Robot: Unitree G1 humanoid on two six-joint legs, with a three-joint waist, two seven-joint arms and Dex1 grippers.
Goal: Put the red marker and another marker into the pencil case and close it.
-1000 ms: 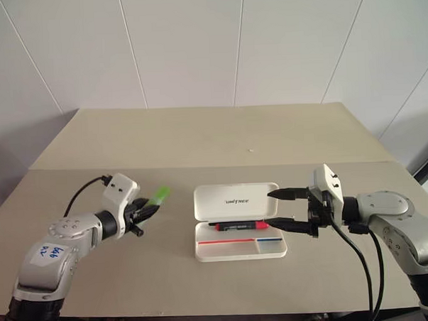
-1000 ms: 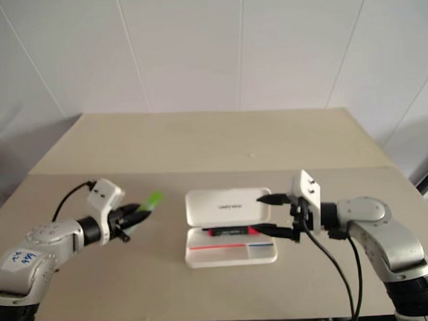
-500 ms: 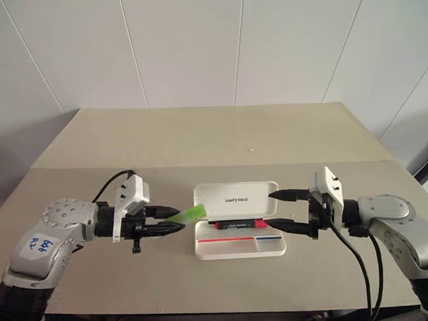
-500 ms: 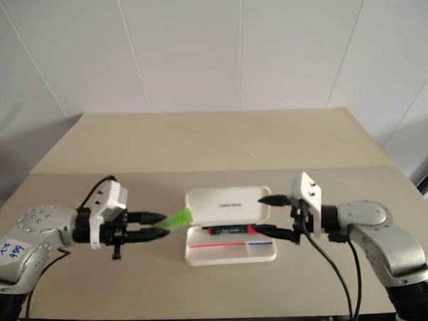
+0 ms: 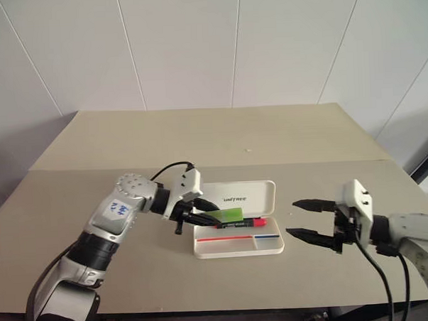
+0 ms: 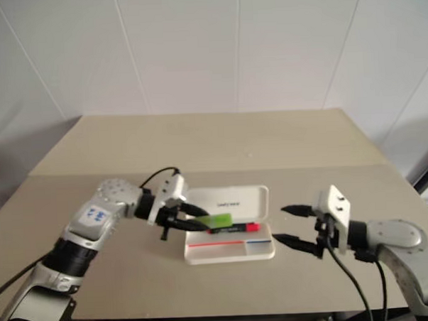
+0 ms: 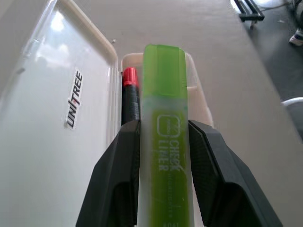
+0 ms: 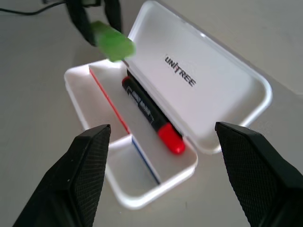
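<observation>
The white pencil case (image 5: 238, 250) lies open on the table, its lid (image 5: 245, 199) folded back. Inside, along the hinge side, lies the red marker (image 5: 244, 222), also seen from the right wrist (image 8: 149, 113). My left gripper (image 5: 209, 212) is shut on the lime-green marker (image 5: 224, 215), holding it over the left part of the tray, just above the red marker's black end. From the left wrist, the green marker (image 7: 165, 142) sits between both fingers (image 7: 118, 179). My right gripper (image 5: 293, 218) is open and empty, a little to the right of the case.
The tan table (image 5: 128, 136) has a seam running across it behind the case. A white panelled wall stands beyond its far edge. Cables trail from both wrists.
My left arm has swung right, carrying the green marker from left of the case to over its tray. My right gripper has drawn back to the right, away from the case.
</observation>
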